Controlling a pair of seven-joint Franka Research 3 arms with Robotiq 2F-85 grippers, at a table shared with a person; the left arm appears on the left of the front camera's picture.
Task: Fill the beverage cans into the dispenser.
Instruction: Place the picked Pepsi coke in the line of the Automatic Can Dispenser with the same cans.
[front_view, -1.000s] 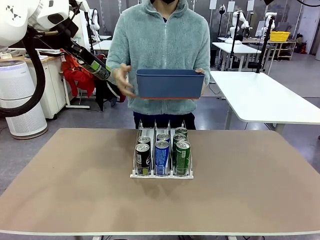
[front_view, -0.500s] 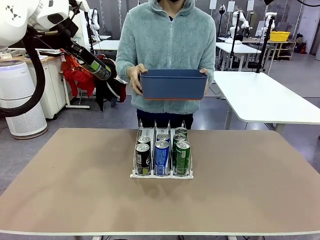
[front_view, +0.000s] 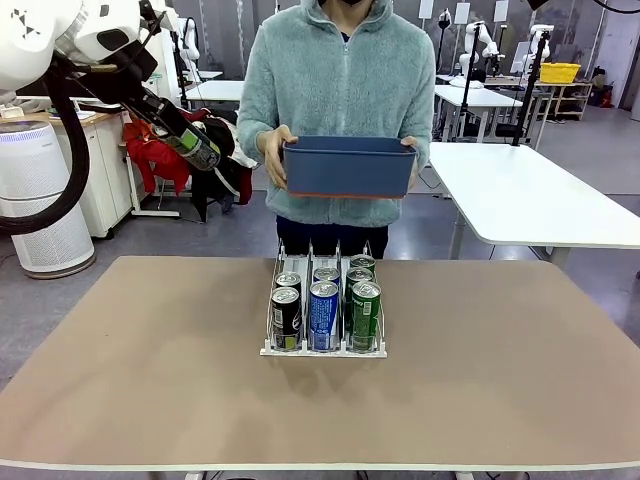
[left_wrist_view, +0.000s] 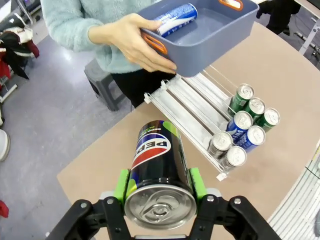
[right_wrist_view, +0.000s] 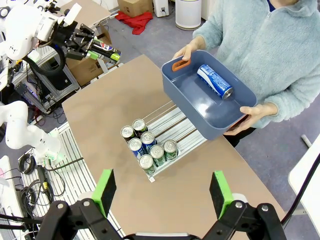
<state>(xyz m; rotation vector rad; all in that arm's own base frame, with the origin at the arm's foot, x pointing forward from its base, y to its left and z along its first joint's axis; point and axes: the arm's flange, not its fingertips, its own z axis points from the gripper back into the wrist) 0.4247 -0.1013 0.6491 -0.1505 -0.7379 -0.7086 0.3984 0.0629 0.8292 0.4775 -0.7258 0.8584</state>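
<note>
Tan counter (front_view: 150, 380) in a workshop room, with a person standing at its far side. Item one: dispenser (left_wrist_view: 190, 102), near the middle of the counter, three lanes, upright cans at the near end of each lane: two black cans (front_view: 286, 318) in the robot's left lane, two blue cans (front_view: 323, 315) in the middle, three green cans (front_view: 365, 315) in the right; the far stretch of each lane is bare. Item two: black Pepsi can (left_wrist_view: 160, 170), clamped between the green pads of the left hand (left_wrist_view: 159, 184), raised high off the counter's left side. Item three: right hand (right_wrist_view: 162, 192), jaws wide apart, empty, high over the counter. Item four: dark blue bin (front_view: 347, 167), held aloft in the person's hands (front_view: 275, 150) at the far side, one blue-and-white can (right_wrist_view: 214, 81) lying on its side inside.
</note>
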